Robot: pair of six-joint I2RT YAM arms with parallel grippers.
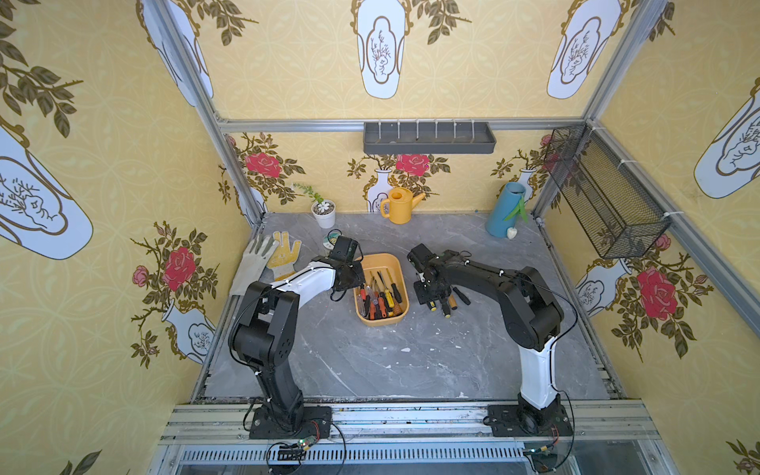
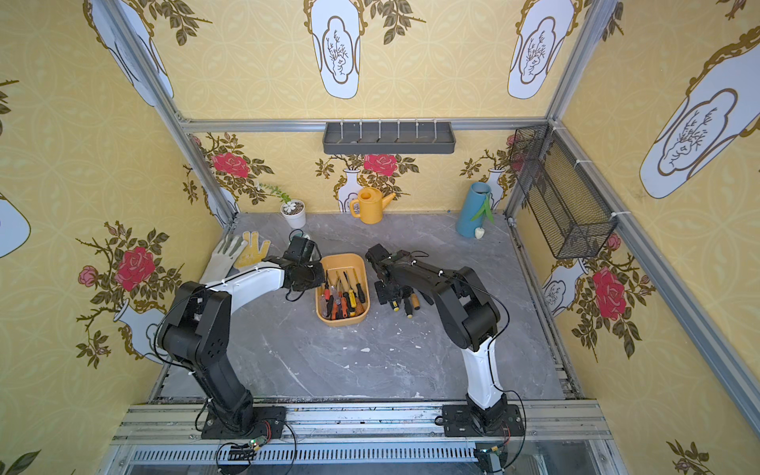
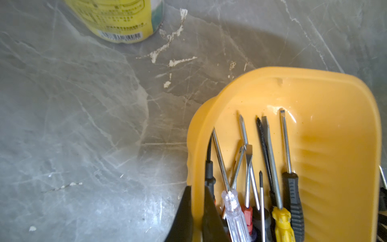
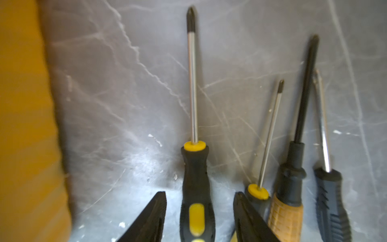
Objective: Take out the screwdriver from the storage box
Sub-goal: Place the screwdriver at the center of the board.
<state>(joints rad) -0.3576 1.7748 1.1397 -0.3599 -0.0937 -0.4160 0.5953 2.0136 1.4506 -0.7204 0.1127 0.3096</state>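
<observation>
Blk/yellow screwdriver lies on table outside the box, R claw open around it.

Screwdriver (image 4: 194, 167): blk handle w/ yellow collar + inset, steel shaft, cross tip, flat on the table btwn the fingers of R claw (image 4: 200, 193); jaws apart, gap each side, no contact seen. Wood-handled driver (image 4: 285, 218) sits just beside the finger away from the box. Storage box (image 3: 335, 146), yellow-orange, rounded corners, holds many drivers, near R claw's other side. L claw (image 3: 198, 187) is pinched tight on its rim wall. Grey marble tabletop (image 1: 370, 362) under both claws. Yellow floral wallpaper (image 1: 123, 164) all round, yellow watering can (image 1: 399, 205) well beyond both claws by the back wall.
</observation>
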